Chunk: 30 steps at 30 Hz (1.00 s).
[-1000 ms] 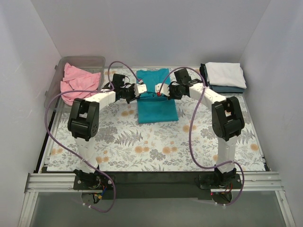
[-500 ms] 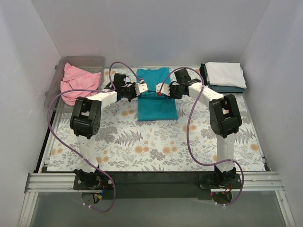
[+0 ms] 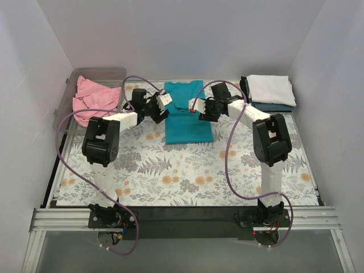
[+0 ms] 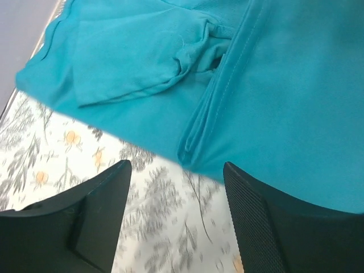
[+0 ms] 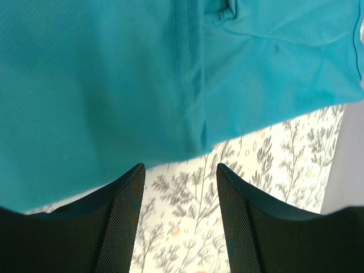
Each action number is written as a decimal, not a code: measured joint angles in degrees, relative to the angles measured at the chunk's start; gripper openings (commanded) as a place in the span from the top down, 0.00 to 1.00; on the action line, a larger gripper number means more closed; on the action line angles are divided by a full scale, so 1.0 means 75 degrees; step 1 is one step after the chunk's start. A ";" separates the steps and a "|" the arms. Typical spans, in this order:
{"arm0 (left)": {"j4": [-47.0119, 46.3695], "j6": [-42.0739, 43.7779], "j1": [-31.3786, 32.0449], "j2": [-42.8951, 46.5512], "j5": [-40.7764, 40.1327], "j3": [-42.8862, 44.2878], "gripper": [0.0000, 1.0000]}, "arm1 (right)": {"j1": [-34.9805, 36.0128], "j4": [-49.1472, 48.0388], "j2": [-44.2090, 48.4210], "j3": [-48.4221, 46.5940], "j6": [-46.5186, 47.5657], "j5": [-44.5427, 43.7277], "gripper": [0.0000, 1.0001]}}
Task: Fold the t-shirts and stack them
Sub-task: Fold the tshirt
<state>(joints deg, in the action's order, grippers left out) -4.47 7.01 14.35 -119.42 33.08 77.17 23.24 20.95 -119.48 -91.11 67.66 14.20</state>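
Teal t-shirt beneath left gripper and right gripper, both wide apart, empty.

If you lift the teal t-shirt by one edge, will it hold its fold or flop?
Likely floppy: the teal t-shirt lies flat in soft layers, with puckers by the sleeve. Lifted at one edge, the fold likely opens. Pushed, it would probably bunch on the floral table cloth.
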 measured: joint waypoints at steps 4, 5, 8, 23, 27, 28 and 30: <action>-0.0204 -0.0682 -0.0219 0.1227 0.0350 -0.1046 0.39 | -0.0015 0.0149 0.1046 0.0866 -0.0224 0.0137 0.44; -0.0181 -0.0752 -0.0256 0.1667 0.0493 -0.1346 0.41 | -0.0015 0.0221 0.1387 0.1070 -0.0286 0.0221 0.48; -0.0108 -0.0723 -0.0230 0.2871 0.0976 -0.2072 0.53 | 0.0047 0.0449 0.2314 0.1545 -0.0446 0.0527 0.58; 0.0172 0.0157 0.1343 0.3363 0.0513 -0.4089 0.55 | 0.0664 0.0787 0.2154 0.2940 -0.0720 0.0746 0.61; -0.0041 0.0490 0.1402 0.3130 0.0230 -0.4112 0.54 | 0.0653 0.0723 0.1979 0.3028 -0.0708 0.0676 0.61; -0.0099 0.0577 0.1402 0.3075 0.0163 -0.4112 0.54 | 0.0653 0.0694 0.1932 0.3037 -0.0702 0.0664 0.61; -0.0189 0.0743 0.1402 0.2970 0.0047 -0.4118 0.54 | 0.0653 0.0595 0.1886 0.3107 -0.0659 0.0624 0.61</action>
<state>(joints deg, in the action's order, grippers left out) -5.89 12.58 24.86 -97.14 33.43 46.28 28.14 25.41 -105.34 -67.81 62.72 18.87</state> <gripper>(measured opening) 0.458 0.393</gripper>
